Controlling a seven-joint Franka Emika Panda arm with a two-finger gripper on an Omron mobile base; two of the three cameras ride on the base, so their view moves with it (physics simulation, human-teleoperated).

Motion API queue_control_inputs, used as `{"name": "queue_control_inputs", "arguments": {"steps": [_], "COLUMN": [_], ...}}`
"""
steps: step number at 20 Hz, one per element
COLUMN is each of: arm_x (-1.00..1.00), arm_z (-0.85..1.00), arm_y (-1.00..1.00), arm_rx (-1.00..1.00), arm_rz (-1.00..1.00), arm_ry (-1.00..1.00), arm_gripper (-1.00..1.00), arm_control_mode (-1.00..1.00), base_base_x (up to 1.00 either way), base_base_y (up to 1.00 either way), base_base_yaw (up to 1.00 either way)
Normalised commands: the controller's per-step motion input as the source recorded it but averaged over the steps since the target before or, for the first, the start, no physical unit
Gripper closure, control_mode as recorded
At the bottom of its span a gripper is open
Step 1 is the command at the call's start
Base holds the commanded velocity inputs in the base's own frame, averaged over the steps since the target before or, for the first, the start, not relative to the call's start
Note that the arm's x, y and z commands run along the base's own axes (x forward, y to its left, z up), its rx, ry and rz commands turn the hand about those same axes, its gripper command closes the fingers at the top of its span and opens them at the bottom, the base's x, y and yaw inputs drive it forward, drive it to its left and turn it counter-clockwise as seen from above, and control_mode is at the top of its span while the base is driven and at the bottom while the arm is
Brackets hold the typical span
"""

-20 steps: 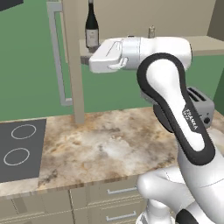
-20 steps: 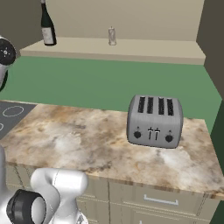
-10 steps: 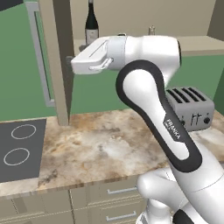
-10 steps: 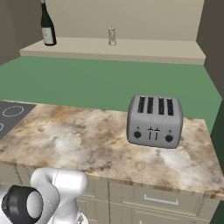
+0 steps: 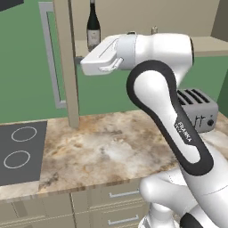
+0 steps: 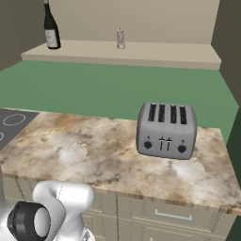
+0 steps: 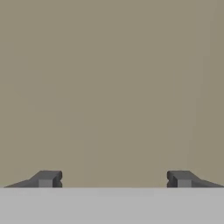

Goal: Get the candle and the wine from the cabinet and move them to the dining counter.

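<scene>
The wine [image 5: 92,26] stands upright at the left end of the open cabinet's shelf [image 6: 141,51]. It also shows as the dark bottle [image 6: 51,28] in the right base view. The candle [image 6: 120,38] is a small pale stub further right on the same shelf, its top peeking over my arm [image 5: 154,30]. My gripper [image 5: 80,60] hangs just below and in front of the bottle, against the edge of the open cabinet door [image 5: 67,67]. In the hand view the gripper [image 7: 113,178] is open, with plain beige panel ahead and nothing between the fingertips [image 7: 46,178]. The dining counter is out of view.
A marbled worktop [image 5: 102,151] lies below, with a black cooktop [image 5: 18,151] at its left and a silver toaster [image 6: 165,130] at its right. The door's long grey handle [image 5: 50,58] sticks out to the left. Drawer fronts [image 5: 116,196] run under the worktop.
My hand has swung left along the shelf front and now sits at the door's edge. The door has turned and shows a different angle. The jaws have narrowed very slightly.
</scene>
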Motion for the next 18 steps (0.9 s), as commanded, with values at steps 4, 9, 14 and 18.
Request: {"name": "queue_control_inputs", "arguments": {"steps": [4, 9, 14, 18], "arm_x": [-0.03, 0.0, 0.0, 0.0], "arm_z": [0.09, 0.14, 0.09, 0.11], "arm_y": [-0.28, -0.63, -0.62, -0.43], "arm_rx": [0.0, 0.0, 0.0, 0.0], "arm_rz": [0.0, -0.08, -0.14, -0.16], "arm_ry": [0.0, 0.0, 0.0, 0.01], "arm_gripper": [-1.0, -1.0, -1.0, -1.0], "arm_control_mode": [-1.0, -1.0, -1.0, -1.0], "base_base_x": [0.0, 0.0, 0.0, 0.0], "base_base_y": [0.0, 0.0, 0.0, 0.0], "base_base_yaw": [0.0, 0.0, 0.0, 0.0]}}
